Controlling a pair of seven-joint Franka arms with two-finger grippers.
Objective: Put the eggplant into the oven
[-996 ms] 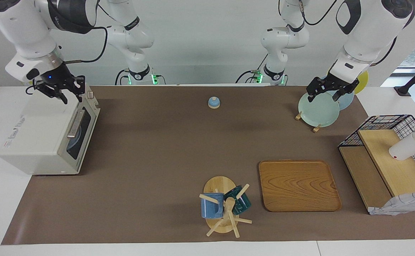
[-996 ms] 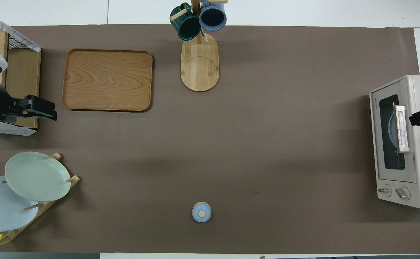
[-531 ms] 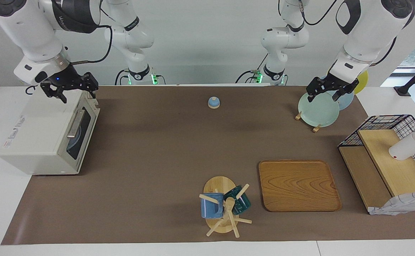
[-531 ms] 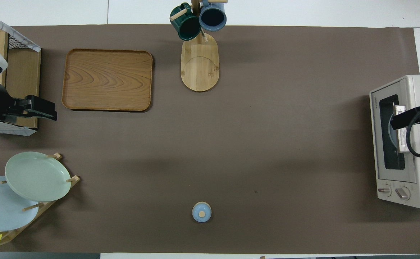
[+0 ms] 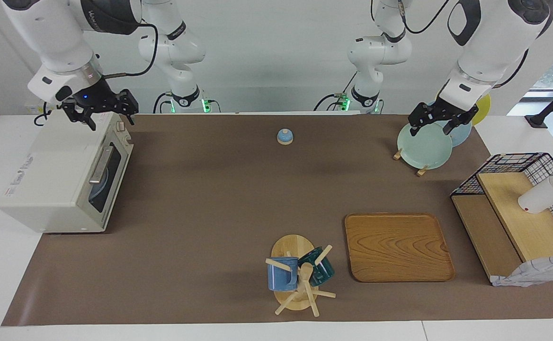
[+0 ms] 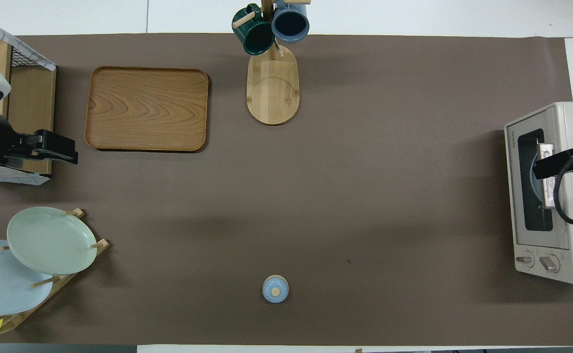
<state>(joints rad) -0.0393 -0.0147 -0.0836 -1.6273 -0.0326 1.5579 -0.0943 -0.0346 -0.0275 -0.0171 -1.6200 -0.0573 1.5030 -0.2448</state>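
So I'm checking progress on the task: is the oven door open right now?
No, the oven has its dark glass door shut flush against the front, handle up, and the right tool is in the air over its top corner.

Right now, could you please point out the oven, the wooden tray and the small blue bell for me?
oven (image 5: 51, 177): facing view, on its off-white top panel.
wooden tray (image 6: 146, 109): overhead view, on its bare middle.
small blue bell (image 6: 275, 289): overhead view, on its dome.

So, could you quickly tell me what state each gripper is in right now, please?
Right gripper: over the oven, holding nothing; open or shut cannot be told.
Left gripper: waiting over the plate rack, holding nothing; cannot be told.
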